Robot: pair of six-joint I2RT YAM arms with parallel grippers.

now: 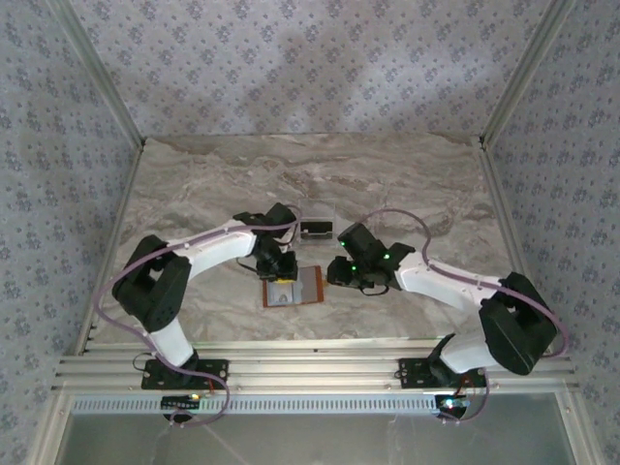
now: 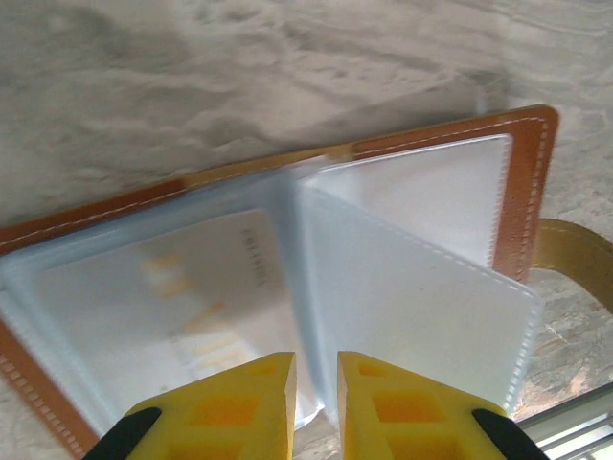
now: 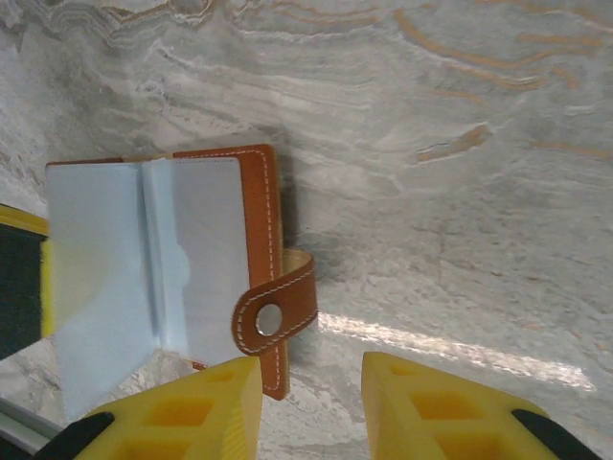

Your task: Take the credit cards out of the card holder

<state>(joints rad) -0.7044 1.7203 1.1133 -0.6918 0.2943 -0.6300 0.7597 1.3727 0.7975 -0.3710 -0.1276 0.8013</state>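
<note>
From above, the card holder (image 1: pixel 291 289) lies open on the table (image 1: pixel 407 184), near centre, with bare marble far and right.

At the left wrist, the left gripper (image 2: pixel 316 383) has its jaws nearly meeting about a floppy clear sleeve (image 2: pixel 412 316). Pinched or not, I can't tell. A credit card (image 2: pixel 192 297), likely stiff and slick, sits pocketed on the left. I'd take its edge.

At the right wrist, the right gripper (image 3: pixel 311 383) stands spread and empty beside the snap tab (image 3: pixel 278 311).

A marble-patterned table (image 1: pixel 407 184) in grey and beige veining fills the enclosure floor. Toward its middle stands what looks like a small clear rack (image 1: pixel 315 230), too small to make out well. Patterned wallpaper walls (image 1: pixel 320 58) rise behind and at both sides, met by slanting metal posts (image 1: pixel 100 73). Ribbed aluminium rails (image 1: pixel 320 373) run along the near edge.
</note>
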